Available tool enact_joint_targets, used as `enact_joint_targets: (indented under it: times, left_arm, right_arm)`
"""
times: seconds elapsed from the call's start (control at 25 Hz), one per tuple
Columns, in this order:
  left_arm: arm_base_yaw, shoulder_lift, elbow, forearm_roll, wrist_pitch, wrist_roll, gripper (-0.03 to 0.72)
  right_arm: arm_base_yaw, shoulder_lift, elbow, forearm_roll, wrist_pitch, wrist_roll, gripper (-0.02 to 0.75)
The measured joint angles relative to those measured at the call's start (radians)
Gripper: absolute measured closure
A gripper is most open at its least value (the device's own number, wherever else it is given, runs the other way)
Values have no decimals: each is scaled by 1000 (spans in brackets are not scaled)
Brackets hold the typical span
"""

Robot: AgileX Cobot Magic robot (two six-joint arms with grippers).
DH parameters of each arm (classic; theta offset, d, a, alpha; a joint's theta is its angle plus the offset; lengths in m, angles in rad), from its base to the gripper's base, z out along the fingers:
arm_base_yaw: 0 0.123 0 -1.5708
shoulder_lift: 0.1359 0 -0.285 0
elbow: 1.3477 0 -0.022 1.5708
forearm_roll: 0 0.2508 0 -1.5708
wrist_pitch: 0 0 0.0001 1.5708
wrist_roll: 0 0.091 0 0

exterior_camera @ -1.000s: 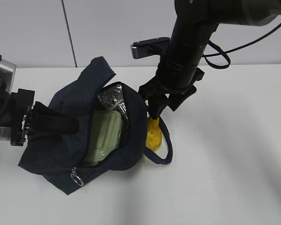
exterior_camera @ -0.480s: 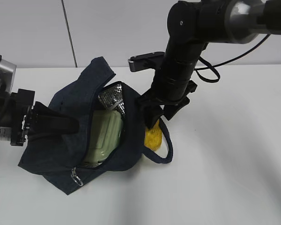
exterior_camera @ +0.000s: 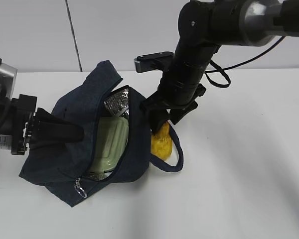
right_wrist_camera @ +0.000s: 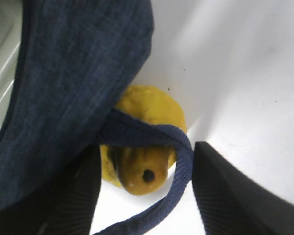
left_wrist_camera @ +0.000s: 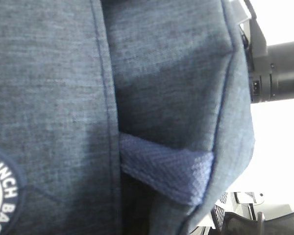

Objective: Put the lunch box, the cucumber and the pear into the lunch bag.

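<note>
Hanging over the yellow, brown-blotched pear (right_wrist_camera: 144, 142), the right arm's black two-fingered claw (right_wrist_camera: 144, 196) is seen with its jaws set well apart, one finger on each side of the fruit and nothing clasped between them. Compared with the view a second ago, the claw has been carried a little toward the dark navy fabric lunch bag (exterior_camera: 74, 144) and turned, while the pear has been left on the white table (exterior_camera: 239, 164) just outside the bag's wall, where it lay before. The fruit's stem end is pointed up at the wrist camera, and the bag's navy webbing loop handle (right_wrist_camera: 157, 134) is draped straight across it. By that reading the pear is judged not yet picked up, and the strap may be caught in any grip closed from this position.

Beyond the pear, on the claw's far side, the bag's mouth is held agape, its silver foil lining (exterior_camera: 118, 103) exposed, and the clear lunch box with the pale sage-green lid (exterior_camera: 109, 144) is already lodged inside. The cucumber cannot be made out in any view. At the bag's opposite flank, the left arm's claw (exterior_camera: 57, 132) is closed tight on the navy fabric, bracing it. A metal ring zipper pull (exterior_camera: 80, 188) hangs at the bag's near corner.
</note>
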Motion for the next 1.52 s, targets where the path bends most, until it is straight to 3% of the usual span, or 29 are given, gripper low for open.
enact_joint_targets:
  times: [0.48,0.92,1.52]
  left_arm:
    - [0,0,0,-1,-2,0,687]
    - [0,0,0,-3,-2,0,687]
    - [0,0,0,-9,-3,0,687]
  right_arm:
    - [0,41,0,32,-14,-10,286]
    - [0,42,0,45,-19,-19,461]
    - [0,7,-8,27,75,-25,470]
